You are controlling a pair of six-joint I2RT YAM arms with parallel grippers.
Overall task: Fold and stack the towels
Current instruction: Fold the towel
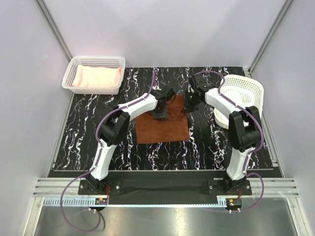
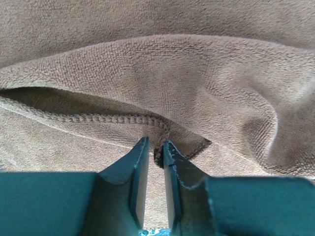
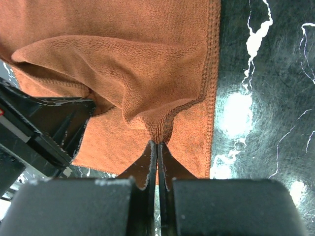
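We've got the rust-brown towel flat mid-table, running 12 to 6, and both grippers sit over its middle part, so the cloth lies toward both 12 and 6 from them. The right gripper is clamped tight on a raised pinch near the 3 o'clock edge. The left gripper, jaws down to a slit, nips the hem alongside; both arms reach forward, elbows bent, wrists dipped.
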